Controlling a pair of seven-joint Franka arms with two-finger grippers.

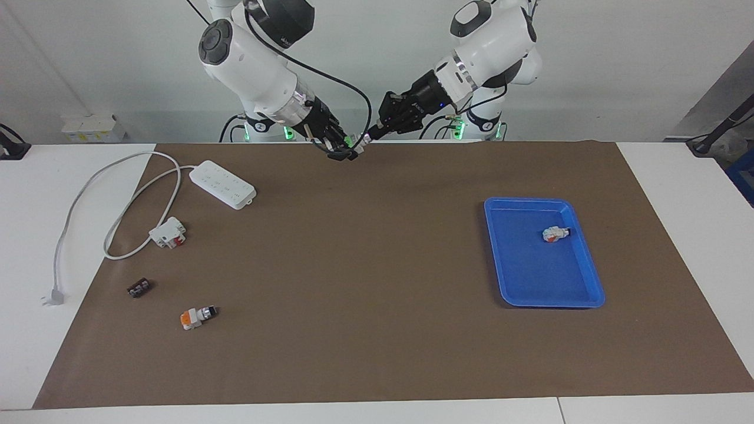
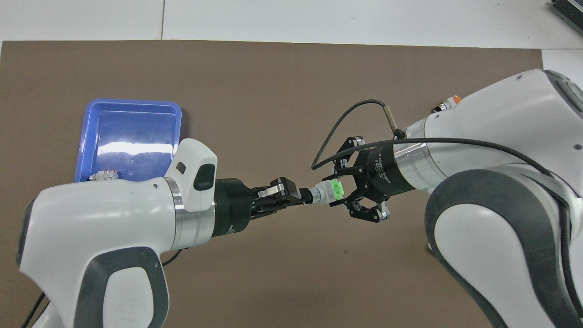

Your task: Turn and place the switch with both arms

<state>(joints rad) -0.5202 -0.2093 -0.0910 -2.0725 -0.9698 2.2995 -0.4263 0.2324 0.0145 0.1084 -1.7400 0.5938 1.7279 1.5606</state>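
Observation:
The switch [image 2: 329, 191], white with a green end block and a silver collar, is held in the air between the two grippers, over the middle of the mat; it also shows in the facing view [image 1: 355, 141]. My left gripper [image 2: 306, 197] is shut on its black knob end and also shows in the facing view [image 1: 371, 135]. My right gripper [image 2: 350, 189] holds it by the green end, and shows in the facing view too [image 1: 344, 151].
A blue tray [image 1: 530, 282] toward the left arm's end holds an orange-ended switch [image 1: 556, 234]. Toward the right arm's end lie another orange-ended switch [image 1: 197, 317], a white-and-red breaker block [image 1: 168, 232], a small black part [image 1: 138, 288] and a power strip [image 1: 222, 184].

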